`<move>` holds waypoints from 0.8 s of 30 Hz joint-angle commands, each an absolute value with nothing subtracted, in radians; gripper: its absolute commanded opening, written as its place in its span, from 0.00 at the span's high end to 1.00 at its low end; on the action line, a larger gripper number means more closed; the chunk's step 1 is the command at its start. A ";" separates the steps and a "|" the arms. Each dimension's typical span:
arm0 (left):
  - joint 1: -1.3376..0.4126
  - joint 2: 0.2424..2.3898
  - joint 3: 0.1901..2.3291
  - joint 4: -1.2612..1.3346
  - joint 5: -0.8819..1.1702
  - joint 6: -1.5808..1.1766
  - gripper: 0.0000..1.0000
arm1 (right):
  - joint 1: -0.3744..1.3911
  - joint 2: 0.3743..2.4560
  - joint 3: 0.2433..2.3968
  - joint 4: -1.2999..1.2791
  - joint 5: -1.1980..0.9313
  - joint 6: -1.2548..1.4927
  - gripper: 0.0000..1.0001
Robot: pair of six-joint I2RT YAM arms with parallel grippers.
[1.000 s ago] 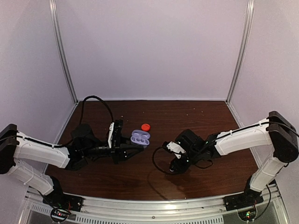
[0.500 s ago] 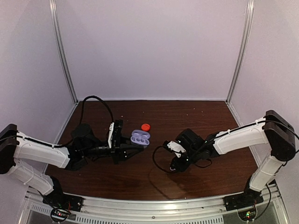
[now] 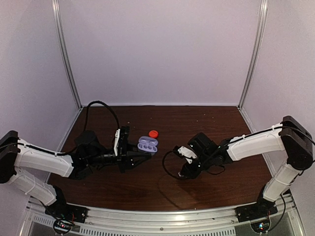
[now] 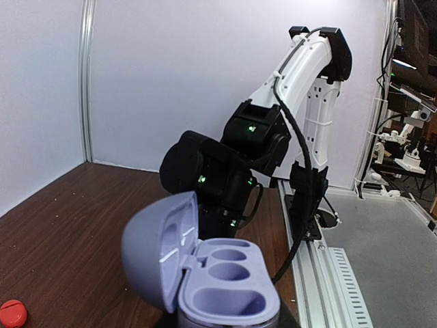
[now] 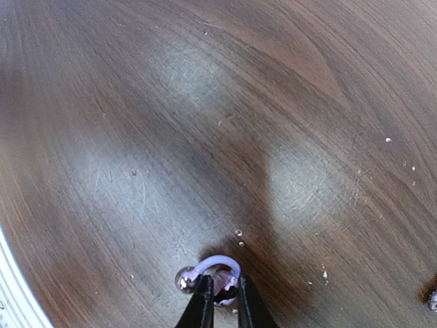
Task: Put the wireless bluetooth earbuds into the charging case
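Note:
The lavender charging case (image 3: 148,144) has its lid swung open and is held off the table, with my left gripper (image 3: 139,155) shut on its base. In the left wrist view the case (image 4: 229,290) fills the bottom of the frame and its moulded wells are empty. A small purple earbud (image 5: 217,261) with a curved hook lies on the dark wood. My right gripper (image 5: 222,288) is shut on it, one thin finger on each side of its body. In the top view the right gripper (image 3: 183,173) is low at the table's middle, right of the case.
A small red round object (image 3: 153,133) lies on the table (image 3: 211,123) just behind the case, and shows as the red object (image 4: 12,313) in the left wrist view. A tiny item (image 5: 431,298) sits at the right edge of the right wrist view. White walls and metal posts enclose the table.
My right gripper has narrowed its jaws onto the earbud and its wrist has shifted slightly right. The left arm and the case have not moved.

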State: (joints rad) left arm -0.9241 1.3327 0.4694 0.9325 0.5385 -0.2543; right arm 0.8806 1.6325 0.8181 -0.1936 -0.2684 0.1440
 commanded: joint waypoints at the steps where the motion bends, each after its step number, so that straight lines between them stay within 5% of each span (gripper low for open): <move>1: -0.918 1.335 0.474 0.980 0.533 -0.239 1.00 | 0.869 1.599 0.814 -0.215 -0.268 0.125 0.90; 17: -0.919 1.336 0.476 0.977 0.525 -0.238 1.00 | 0.868 1.564 0.811 -0.286 -0.223 0.114 0.93; 24: -0.919 1.336 0.479 0.969 0.528 -0.237 1.00 | 0.870 1.574 0.869 -0.320 -0.256 0.111 0.78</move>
